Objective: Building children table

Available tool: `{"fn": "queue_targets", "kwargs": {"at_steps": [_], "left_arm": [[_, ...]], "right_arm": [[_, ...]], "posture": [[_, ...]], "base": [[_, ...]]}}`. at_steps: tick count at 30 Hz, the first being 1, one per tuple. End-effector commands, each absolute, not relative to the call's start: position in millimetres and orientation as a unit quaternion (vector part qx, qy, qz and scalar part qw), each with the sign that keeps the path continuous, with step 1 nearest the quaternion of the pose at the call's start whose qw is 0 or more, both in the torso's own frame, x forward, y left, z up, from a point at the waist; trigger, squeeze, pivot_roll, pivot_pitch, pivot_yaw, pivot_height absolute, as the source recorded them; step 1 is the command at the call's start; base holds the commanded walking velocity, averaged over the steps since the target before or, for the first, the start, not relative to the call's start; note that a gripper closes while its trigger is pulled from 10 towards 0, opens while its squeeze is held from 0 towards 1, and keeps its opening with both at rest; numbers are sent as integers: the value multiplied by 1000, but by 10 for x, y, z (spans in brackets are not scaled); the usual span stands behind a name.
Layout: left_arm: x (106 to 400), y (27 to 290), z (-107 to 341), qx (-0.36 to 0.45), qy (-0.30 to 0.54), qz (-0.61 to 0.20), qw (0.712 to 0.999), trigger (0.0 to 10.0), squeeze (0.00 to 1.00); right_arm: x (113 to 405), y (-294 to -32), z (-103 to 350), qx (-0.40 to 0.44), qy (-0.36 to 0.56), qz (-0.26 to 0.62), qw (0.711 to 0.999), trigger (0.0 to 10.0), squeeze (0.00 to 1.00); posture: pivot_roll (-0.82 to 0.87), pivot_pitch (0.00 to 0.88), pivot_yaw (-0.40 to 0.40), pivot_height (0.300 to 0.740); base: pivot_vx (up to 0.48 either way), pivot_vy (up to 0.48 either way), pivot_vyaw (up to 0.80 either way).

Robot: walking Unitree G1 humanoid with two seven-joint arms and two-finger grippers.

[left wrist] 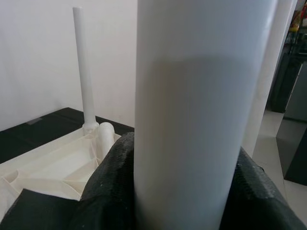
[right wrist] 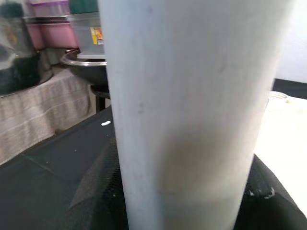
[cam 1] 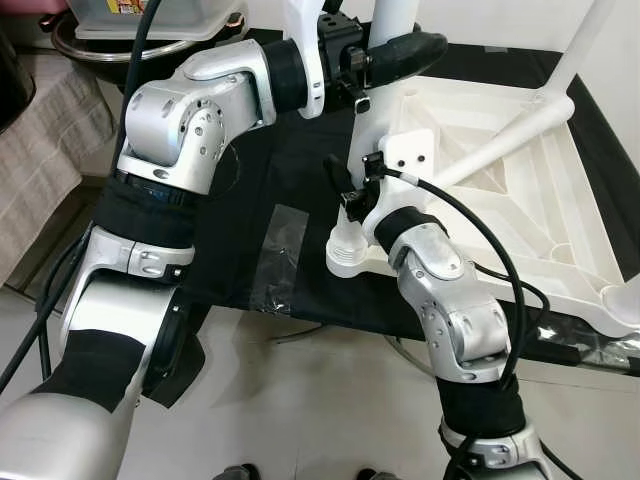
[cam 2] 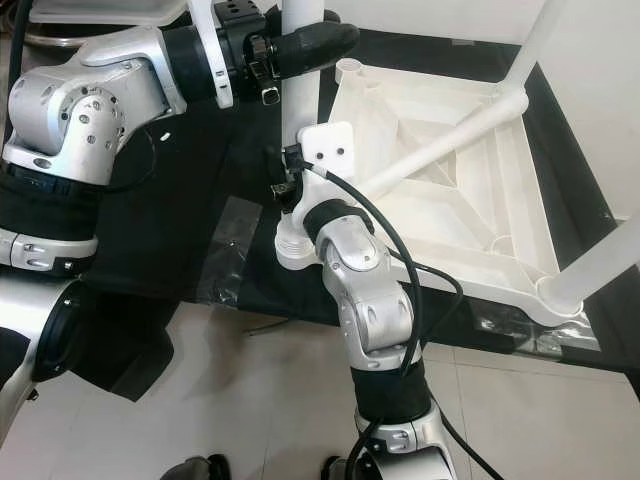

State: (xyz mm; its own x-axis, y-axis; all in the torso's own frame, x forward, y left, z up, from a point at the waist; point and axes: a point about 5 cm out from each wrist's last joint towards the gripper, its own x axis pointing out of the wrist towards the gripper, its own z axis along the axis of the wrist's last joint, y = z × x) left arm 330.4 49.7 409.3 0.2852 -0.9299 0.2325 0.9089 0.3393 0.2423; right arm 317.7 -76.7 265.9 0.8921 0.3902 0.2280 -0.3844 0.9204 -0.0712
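Observation:
A white children's table (cam 1: 520,215) lies upside down on a black cloth. One white leg (cam 1: 384,105) stands upright in the near left corner socket (cam 1: 345,252). My left gripper (cam 1: 388,52) is shut around this leg high up, and its black fingers (left wrist: 108,187) wrap the tube. Lower down, just above the socket, my right gripper (cam 1: 362,188) is shut on the same leg (right wrist: 187,120). A second leg (cam 2: 541,35) rises at the far right corner and a third (cam 2: 600,265) at the near right. Another white tube (cam 2: 440,140) slants across the underside.
The black cloth (cam 1: 270,160) carries a strip of clear tape (cam 1: 278,255). A metal bowl (cam 1: 110,45) with plastic boxes sits at the far left above a striped cloth (cam 1: 45,150). The far left socket (cam 2: 350,70) holds no leg. Pale floor tiles (cam 1: 320,400) lie in front.

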Motion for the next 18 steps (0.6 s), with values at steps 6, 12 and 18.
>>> {"fn": "queue_targets", "kwargs": {"at_steps": [6, 12, 18], "left_arm": [[3312, 454, 4084, 37, -148, -589, 794, 0, 0], [3294, 447, 4083, 34, -149, -594, 790, 0, 0], [3279, 436, 4062, 32, -147, -598, 787, 0, 0]], "right_arm": [[3125, -821, 2922, 8, -175, 364, 915, 10000, 1000], [3243, -1105, 3137, -89, -177, 453, 869, 10000, 0], [3406, -1248, 3247, -127, -149, 514, 835, 10000, 0]], "posture": [[-24, 188, 18, 740], [-21, 191, 17, 740], [-17, 195, 18, 740]], "base": [[0, 0, 0], [0, 0, 0], [0, 0, 0]]}}
